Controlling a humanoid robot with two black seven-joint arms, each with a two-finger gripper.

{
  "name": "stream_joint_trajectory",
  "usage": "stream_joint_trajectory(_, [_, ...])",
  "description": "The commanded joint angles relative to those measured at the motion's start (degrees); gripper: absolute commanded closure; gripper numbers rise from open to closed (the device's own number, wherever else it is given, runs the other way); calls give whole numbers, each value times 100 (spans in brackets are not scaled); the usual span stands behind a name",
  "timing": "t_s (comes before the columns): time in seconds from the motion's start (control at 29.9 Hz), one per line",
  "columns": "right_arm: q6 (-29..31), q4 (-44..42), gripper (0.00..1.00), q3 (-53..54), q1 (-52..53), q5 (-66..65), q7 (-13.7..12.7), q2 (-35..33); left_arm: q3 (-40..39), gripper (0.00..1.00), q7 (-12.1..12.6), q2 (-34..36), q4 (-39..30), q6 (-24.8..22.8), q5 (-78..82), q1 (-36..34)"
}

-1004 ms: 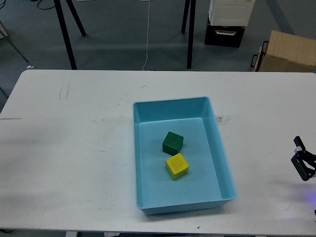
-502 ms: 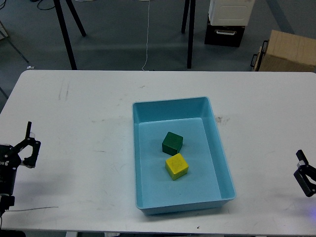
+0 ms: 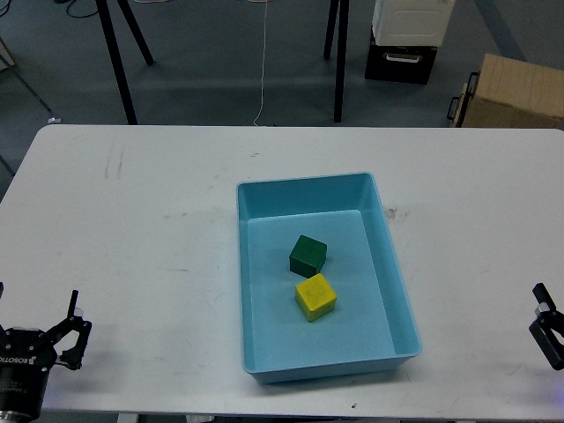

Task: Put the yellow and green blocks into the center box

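A light blue box [image 3: 401,291] sits in the middle of the white table. Inside it lie a green block [image 3: 308,255] and, just in front of it, a yellow block [image 3: 315,296], close together. My left gripper [image 3: 69,329] is low at the table's front left corner, open and empty, far from the box. My right gripper [image 3: 548,330] is at the right edge of the view, over the table's front right part; only part of it shows and its fingers cannot be told apart.
The white table [image 3: 141,229] has faint scuff marks. Beyond its far edge are black stand legs [image 3: 115,62], a wooden cabinet [image 3: 515,92] and a white and black cabinet [image 3: 405,40] on the floor.
My left gripper has moved down toward the table's front left corner. My right gripper has moved toward the table's front along the right edge. The blocks and box have not moved.
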Motion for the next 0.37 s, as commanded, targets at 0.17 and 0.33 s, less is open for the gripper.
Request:
stream_joint_trajectory(0.17, [0,9,2,-4,18,-17,0,61,14,1,14,10,0,0,-1,-10])
stream_joint_trajectory(0.33, [0,9,2,-4,27,-17,0,61,14,1,23,10,0,0,8,-19])
